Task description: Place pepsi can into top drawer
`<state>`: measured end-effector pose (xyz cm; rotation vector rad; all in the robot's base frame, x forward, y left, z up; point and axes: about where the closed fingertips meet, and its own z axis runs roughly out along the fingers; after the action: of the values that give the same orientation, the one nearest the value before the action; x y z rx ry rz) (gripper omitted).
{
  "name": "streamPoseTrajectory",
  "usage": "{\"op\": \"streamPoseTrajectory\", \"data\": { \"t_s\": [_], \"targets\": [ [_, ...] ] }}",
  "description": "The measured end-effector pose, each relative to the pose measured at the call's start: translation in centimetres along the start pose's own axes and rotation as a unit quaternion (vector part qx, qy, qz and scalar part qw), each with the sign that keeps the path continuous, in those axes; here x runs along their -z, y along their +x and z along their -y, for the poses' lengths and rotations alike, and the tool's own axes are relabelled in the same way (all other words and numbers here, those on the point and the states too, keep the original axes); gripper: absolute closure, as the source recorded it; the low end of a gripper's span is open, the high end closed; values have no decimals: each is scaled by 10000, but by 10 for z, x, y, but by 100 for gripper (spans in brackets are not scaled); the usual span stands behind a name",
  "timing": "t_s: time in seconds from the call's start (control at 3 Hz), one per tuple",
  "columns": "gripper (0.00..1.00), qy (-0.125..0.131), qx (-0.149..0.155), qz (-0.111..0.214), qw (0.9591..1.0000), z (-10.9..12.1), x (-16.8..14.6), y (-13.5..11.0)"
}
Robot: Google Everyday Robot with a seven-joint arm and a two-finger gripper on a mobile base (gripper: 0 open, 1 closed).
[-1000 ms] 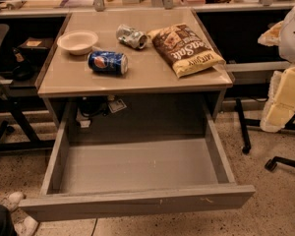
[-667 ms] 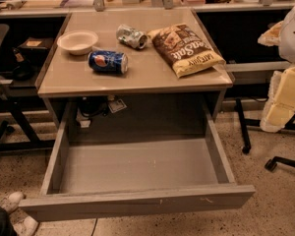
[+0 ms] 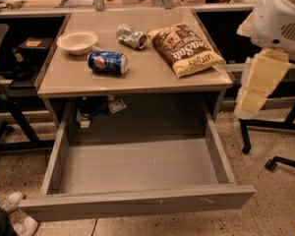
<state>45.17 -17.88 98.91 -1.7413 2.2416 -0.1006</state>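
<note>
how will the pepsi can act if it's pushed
The pepsi can lies on its side on the desk top, so a nudge would probably roll it. It looks undented, so it is likely stiff when gripped, though its smooth wall may be slippery. The gripper hangs beside the desk, apart from it.

Office-type workspace: grey desk (image 3: 137, 75); wheeled chair base (image 3: 284, 160) on speckled floor (image 3: 280, 210) right of desk; cluttered worktop (image 3: 49, 2) behind desk. Gripper (image 3: 258, 82) hangs just right of desk.
</note>
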Motion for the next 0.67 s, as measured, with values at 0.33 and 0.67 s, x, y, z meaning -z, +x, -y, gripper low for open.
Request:
{"op": "streamPoseTrajectory", "data": {
  "t_s": [0.33,0.67],
  "targets": [
    [0,42,127,-180,9997,4,-2,-43],
    [0,211,262,-228,9992,15,-11,-91]
  ]
}}
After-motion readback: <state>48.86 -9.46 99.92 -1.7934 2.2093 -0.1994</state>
